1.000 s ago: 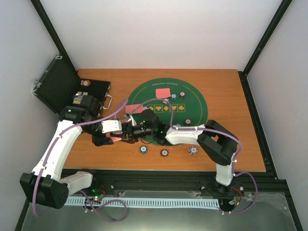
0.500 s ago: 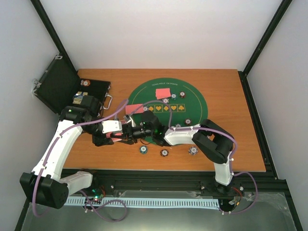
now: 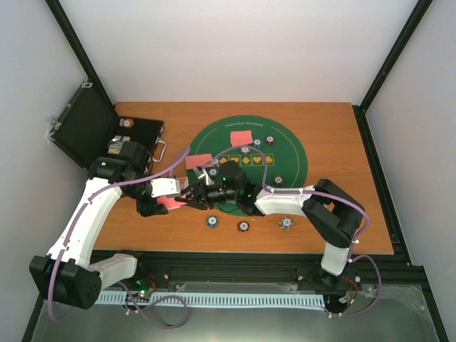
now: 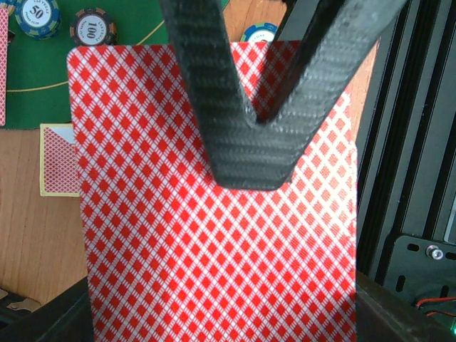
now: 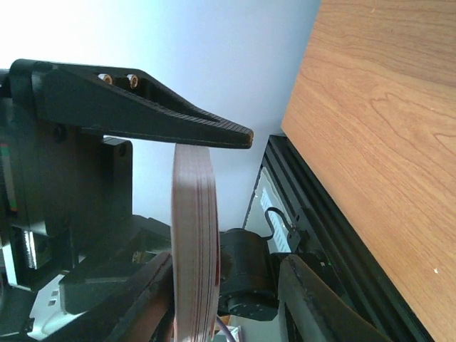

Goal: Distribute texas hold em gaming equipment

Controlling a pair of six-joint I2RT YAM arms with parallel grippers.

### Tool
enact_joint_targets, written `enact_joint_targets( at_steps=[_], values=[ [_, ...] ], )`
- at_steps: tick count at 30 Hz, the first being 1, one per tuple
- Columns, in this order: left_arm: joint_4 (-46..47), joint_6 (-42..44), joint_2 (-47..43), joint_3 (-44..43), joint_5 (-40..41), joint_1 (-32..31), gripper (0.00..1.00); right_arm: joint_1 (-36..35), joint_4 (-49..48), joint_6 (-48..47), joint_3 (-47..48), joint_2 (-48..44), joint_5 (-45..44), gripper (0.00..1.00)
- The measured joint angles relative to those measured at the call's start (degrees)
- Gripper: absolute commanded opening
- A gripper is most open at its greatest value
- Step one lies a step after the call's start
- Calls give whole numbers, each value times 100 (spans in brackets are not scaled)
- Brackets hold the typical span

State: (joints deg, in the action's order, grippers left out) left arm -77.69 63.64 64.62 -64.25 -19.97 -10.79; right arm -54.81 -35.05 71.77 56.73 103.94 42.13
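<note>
One red-backed playing-card deck (image 4: 214, 271) is sitting clamped in your left gripper (image 3: 169, 203); right gripper (image 3: 188, 199) straddling it (can't tell if pinching), needing a single-card pull.

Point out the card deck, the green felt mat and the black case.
card deck (image 4: 214, 271): left wrist view, middle of its red patterned back.
green felt mat (image 3: 291, 158): top external view, bare green at its right side.
black case (image 3: 82, 132): top external view, its raised open lid.
</note>
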Motion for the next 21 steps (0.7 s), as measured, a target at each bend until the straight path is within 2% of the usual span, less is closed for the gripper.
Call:
enact_joint_targets(
  at_steps=[9, 21],
  values=[
    [-4, 2, 0, 0, 17, 0, 2, 15, 501, -221, -35, -411, -129, 4],
    [7, 2, -33, 0, 11, 0, 2, 125, 1010, -337, -284, -970, -256, 3]
  ],
)
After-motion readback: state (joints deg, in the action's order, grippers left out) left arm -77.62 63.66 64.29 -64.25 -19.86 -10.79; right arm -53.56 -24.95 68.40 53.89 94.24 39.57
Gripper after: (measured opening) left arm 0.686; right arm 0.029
